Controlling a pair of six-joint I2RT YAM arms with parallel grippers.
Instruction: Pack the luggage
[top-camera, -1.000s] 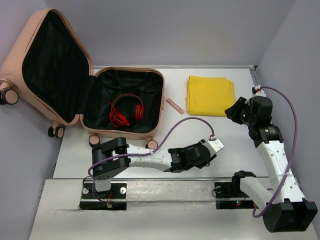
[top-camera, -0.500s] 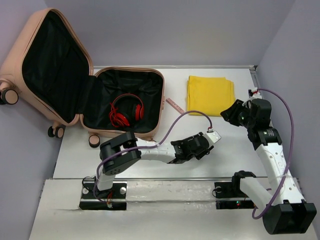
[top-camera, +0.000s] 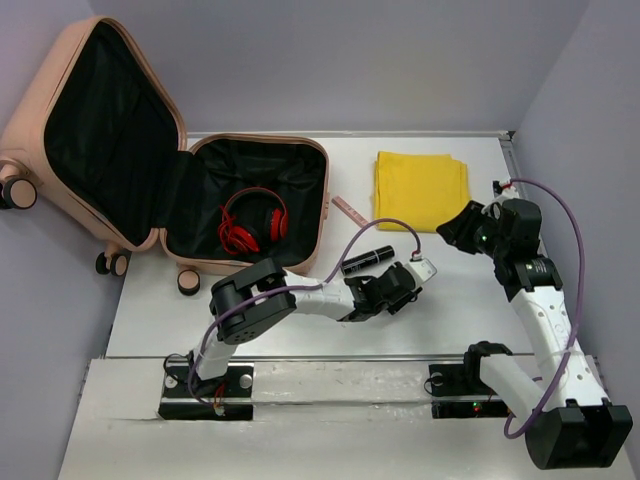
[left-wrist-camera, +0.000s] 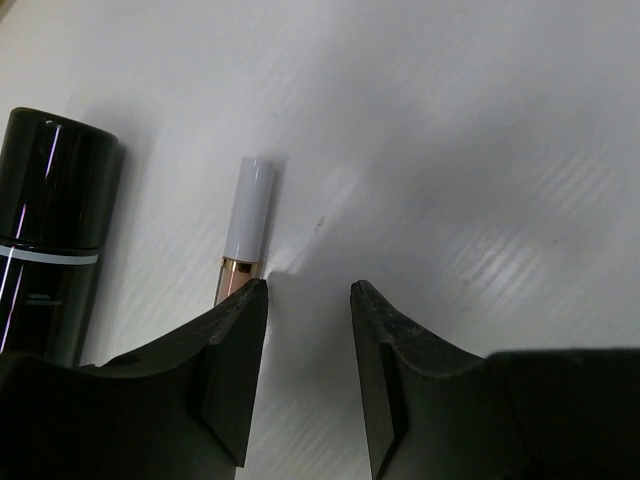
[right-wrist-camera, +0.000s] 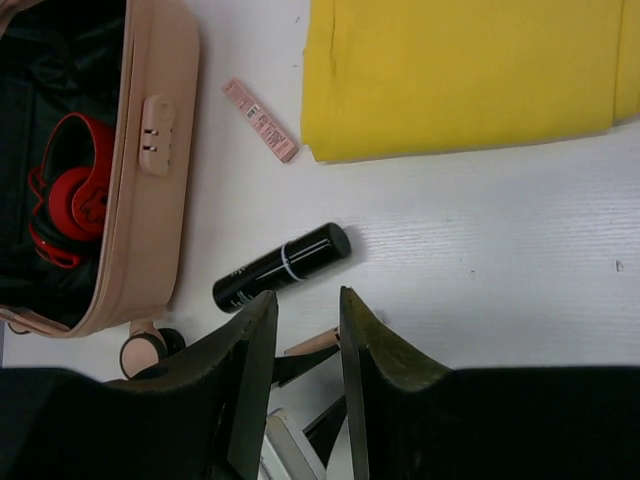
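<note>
Lining up on the white tube (left-wrist-camera: 247, 215) beside the black bottle (left-wrist-camera: 50, 240): left hand (left-wrist-camera: 308, 290) is hanging open and empty, and probably needing recentring before closing. Right hand (right-wrist-camera: 305, 300) is hovering open, empty. Luggage (top-camera: 326, 205) is lying open far left on the surface (top-camera: 450, 300).

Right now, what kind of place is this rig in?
Probably a lab test cell, not a home: a bare white table boxed in by plain lavender walls, with only staged props on it, an open pink luggage and a folded yellow cloth.
</note>
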